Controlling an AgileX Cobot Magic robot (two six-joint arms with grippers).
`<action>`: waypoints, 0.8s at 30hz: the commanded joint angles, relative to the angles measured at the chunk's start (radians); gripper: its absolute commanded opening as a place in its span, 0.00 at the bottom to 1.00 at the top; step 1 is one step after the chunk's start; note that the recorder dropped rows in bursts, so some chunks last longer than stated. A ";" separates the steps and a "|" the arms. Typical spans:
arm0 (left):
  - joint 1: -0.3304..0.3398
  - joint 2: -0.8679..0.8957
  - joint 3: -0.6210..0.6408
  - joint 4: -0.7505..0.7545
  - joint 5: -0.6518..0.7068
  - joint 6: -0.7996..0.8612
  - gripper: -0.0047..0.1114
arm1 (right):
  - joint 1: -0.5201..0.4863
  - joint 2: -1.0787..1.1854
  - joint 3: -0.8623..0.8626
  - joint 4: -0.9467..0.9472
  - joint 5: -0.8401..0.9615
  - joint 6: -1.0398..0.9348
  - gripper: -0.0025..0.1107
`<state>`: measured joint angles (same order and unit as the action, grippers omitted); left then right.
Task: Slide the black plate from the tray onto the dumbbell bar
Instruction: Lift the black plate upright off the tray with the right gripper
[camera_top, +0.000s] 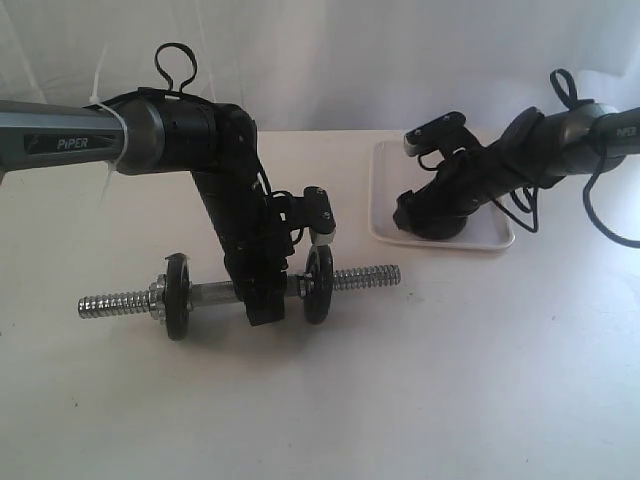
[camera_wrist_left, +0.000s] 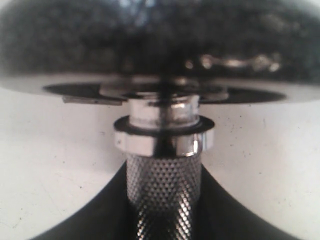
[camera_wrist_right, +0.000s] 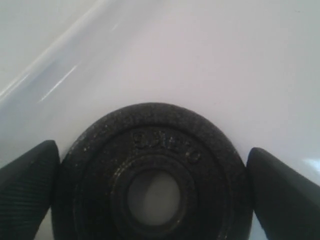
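Clamps chrome threaded dumbbell bar steady with left gripper; pinches round matte-black plate at 3 and 9 o'clock with right gripper for pickup.

White table, white draped backdrop

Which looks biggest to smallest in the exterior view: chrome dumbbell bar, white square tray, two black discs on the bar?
1. Chrome dumbbell bar, longest.
2. White square plastic tray, partly hidden.
3. Left black round disc and right black round disc: alike, unranked.
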<state>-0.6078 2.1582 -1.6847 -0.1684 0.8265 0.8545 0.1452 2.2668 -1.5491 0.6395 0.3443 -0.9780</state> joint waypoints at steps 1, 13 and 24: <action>-0.006 -0.016 -0.004 -0.032 0.003 -0.003 0.04 | -0.006 -0.006 -0.029 -0.093 0.106 0.012 0.51; -0.006 -0.016 -0.004 -0.032 0.013 0.010 0.04 | -0.006 -0.006 -0.147 -0.348 0.291 0.332 0.78; -0.006 -0.016 -0.004 -0.032 0.013 0.010 0.04 | -0.006 0.000 -0.230 -0.414 0.357 0.404 0.84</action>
<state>-0.6078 2.1582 -1.6847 -0.1684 0.8265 0.8604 0.1452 2.2780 -1.7614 0.2426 0.7381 -0.5974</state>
